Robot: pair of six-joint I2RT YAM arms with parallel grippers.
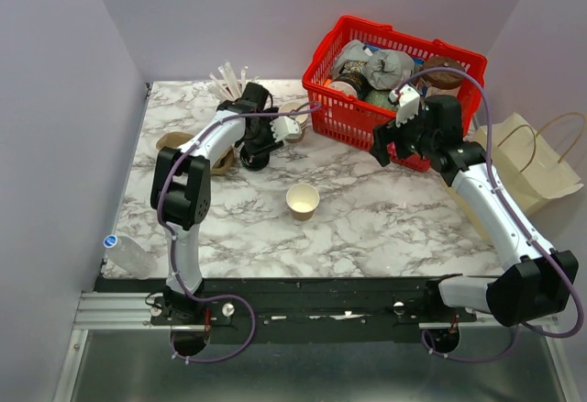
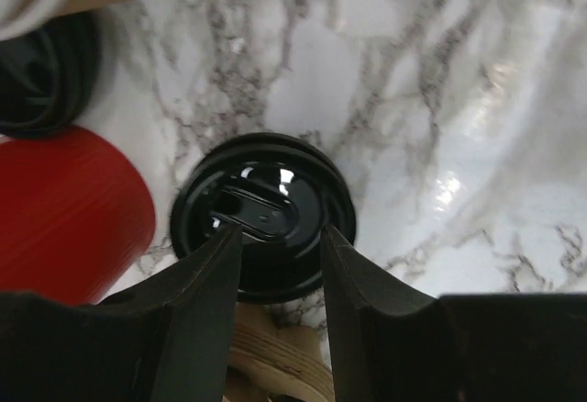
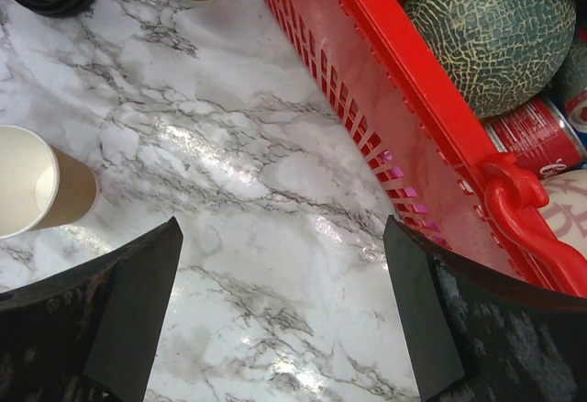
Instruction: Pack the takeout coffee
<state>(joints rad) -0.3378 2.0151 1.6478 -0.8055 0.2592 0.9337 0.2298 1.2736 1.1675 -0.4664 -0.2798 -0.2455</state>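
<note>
Top external: the kraft cup (image 1: pixel 303 200) stands upright in the middle of the table (image 1: pixel 394 228), well apart from both arms. Left wrist: the left fingers (image 2: pixel 197 301) are slightly parted, empty, over a black lid (image 2: pixel 266 202). Right wrist: the right fingers (image 3: pixel 138 292) are spread wide beside the red basket (image 3: pixel 367 99), with the cup at the left edge.

Top view was bright & even, lit from overhead, sharp throughout; only short soft shadows fell on the marble table (image 1: pixel 385 209) in front of the red basket (image 1: pixel 362 122). Right wrist view had white glare patches left of the basket; right fingers (image 3: pixel 128 301) were dark & blurred. Left wrist view showed glints on the black lid (image 2: pixel 266 200); left fingers (image 2: pixel 193 319) were blurred.
</note>
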